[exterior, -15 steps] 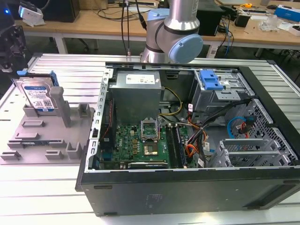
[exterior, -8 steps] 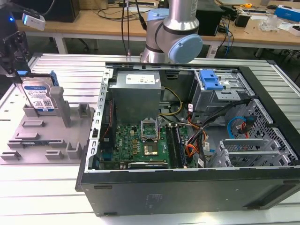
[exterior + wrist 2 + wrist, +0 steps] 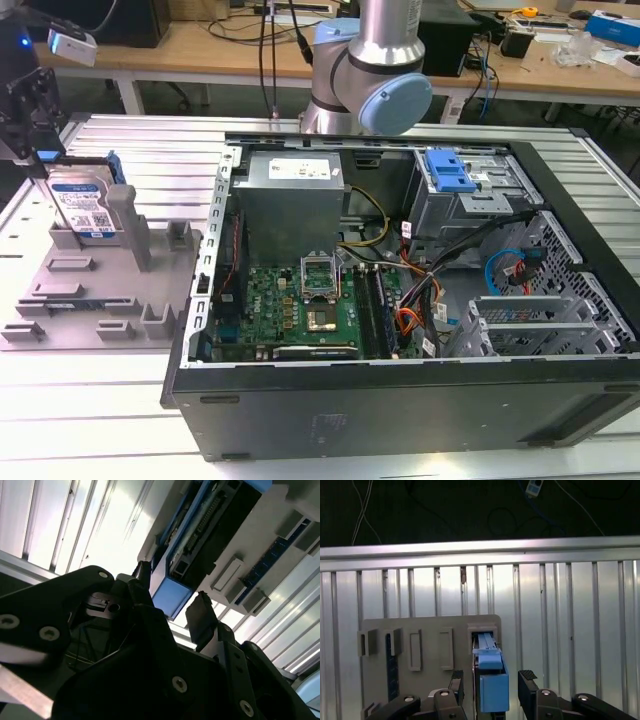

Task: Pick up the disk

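The flat silver hard-drive disk (image 3: 85, 205) with blue plastic side rails stands on edge in a slot by the rim of the grey slotted plastic tray (image 3: 70, 290). This is at the exterior view's left, right beside the open black computer case (image 3: 400, 400). Its white-and-blue barcode label cannot be read. In both wrist views the black gripper (image 3: 491, 677) points down over the disk, and its fingers (image 3: 200, 615) straddle the blue rail, spread wide with a gap on each side.

Exterior view: I logged bright, even light. Shadows around the grey tray (image 3: 95, 290) were soft, and the computer case (image 3: 400, 420) beside it was dim inside. Second wrist view: the table (image 3: 110, 535) slats beside the tray glared to white, with the gripper (image 3: 172, 592) near-black against them. First wrist view: the slats beyond the tray shone, and it was dark past the table's edge.
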Robot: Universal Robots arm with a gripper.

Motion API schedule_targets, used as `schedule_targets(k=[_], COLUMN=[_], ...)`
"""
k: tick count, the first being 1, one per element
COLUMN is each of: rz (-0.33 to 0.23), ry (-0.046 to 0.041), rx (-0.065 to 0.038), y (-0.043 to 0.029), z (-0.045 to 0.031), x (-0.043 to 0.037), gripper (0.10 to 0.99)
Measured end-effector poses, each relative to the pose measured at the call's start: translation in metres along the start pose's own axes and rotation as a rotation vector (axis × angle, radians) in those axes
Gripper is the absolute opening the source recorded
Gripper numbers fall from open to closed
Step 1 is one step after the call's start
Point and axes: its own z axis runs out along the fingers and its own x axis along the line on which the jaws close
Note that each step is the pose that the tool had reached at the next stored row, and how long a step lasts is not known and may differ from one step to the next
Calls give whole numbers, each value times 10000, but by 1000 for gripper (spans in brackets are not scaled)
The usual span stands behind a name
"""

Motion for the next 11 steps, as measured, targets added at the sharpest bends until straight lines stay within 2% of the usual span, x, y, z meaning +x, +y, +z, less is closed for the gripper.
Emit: schedule_targets(k=[5,11], rz=[-98,-131], ry=[22,24], rx=[2,7], y=[-4,-4], z=[67,85], x=[0,-1], gripper=[557,557])
